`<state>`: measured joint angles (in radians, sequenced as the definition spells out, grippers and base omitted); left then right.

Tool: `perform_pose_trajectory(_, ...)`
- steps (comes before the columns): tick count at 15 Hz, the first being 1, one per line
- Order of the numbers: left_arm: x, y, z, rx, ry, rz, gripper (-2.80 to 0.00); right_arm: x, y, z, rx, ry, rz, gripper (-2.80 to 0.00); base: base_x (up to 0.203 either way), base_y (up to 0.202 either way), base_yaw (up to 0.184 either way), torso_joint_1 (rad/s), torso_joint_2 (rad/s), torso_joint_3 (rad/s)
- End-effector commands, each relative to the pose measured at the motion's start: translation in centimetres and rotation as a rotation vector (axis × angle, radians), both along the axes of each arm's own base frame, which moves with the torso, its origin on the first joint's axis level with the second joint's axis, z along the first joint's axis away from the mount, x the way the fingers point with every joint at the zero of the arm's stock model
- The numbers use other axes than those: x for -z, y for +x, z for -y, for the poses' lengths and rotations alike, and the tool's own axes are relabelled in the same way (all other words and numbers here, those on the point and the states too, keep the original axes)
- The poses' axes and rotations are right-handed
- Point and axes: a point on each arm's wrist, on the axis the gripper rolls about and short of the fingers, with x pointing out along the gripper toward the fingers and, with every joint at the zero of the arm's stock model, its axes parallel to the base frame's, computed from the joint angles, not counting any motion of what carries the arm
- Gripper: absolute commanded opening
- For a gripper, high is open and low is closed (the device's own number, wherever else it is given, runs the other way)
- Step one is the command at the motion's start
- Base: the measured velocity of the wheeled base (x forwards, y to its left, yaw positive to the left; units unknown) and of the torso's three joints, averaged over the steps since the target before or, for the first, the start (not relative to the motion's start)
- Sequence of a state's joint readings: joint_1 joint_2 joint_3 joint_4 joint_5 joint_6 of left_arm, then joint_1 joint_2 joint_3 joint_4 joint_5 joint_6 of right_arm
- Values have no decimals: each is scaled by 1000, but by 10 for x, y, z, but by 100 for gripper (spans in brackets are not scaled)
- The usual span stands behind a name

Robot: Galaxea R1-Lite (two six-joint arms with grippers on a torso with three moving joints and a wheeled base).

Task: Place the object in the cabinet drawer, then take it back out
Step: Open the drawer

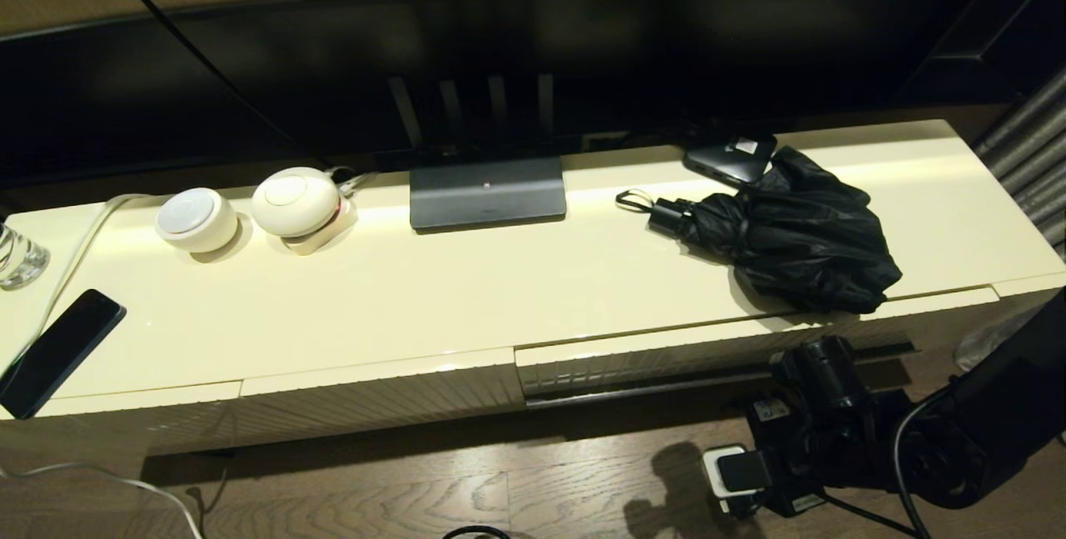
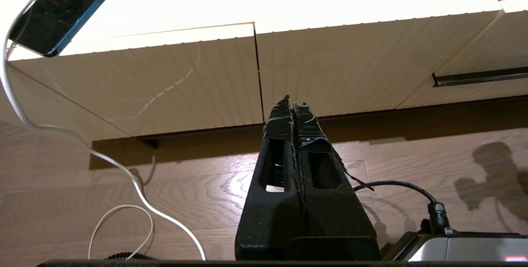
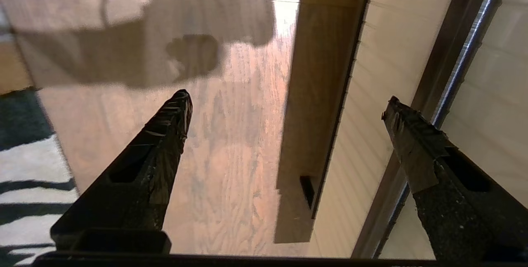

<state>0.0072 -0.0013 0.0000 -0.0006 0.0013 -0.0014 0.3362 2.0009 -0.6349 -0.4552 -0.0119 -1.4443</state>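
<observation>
The black compact umbrella (image 1: 791, 243) lies on the cream cabinet top at the right, with its short handle (image 1: 670, 216) and wrist loop pointing left. Below it is the cabinet drawer (image 1: 708, 356) with its ribbed front; the inside is not visible. My right gripper (image 1: 816, 360) hangs low in front of the drawer's right part, open and empty. In the right wrist view the right gripper (image 3: 286, 98) has its fingers wide apart, with the ribbed front (image 3: 371, 114) between them. My left gripper (image 2: 292, 102) is shut on nothing, low before the panel left of the drawer.
A dark router (image 1: 487, 193) stands mid-cabinet, with two white round devices (image 1: 197, 220) to its left. A phone (image 1: 58, 351) lies at the far left and a small black box (image 1: 731, 157) behind the umbrella. Cables lie on the wooden floor.
</observation>
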Motion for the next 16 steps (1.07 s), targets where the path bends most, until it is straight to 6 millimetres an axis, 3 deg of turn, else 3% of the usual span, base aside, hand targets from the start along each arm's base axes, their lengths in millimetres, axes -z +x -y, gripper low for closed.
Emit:
perform_pose_trajectory(1,1,0,0,-1,0,-3,-280,1,2,-1,-6,2,17,0,0,0,0,0,0,0)
perform_pose_trajectory(6,1,0,0,-1,0,-3,-280,-6,4,-2,-21,43,79,0,0,0,0,0,0,0)
perform_pose_trajectory(16,1,0,0,-1,0,-3,-280,15,24,-3,-3,59,127,0,0,0,0,0,0,0)
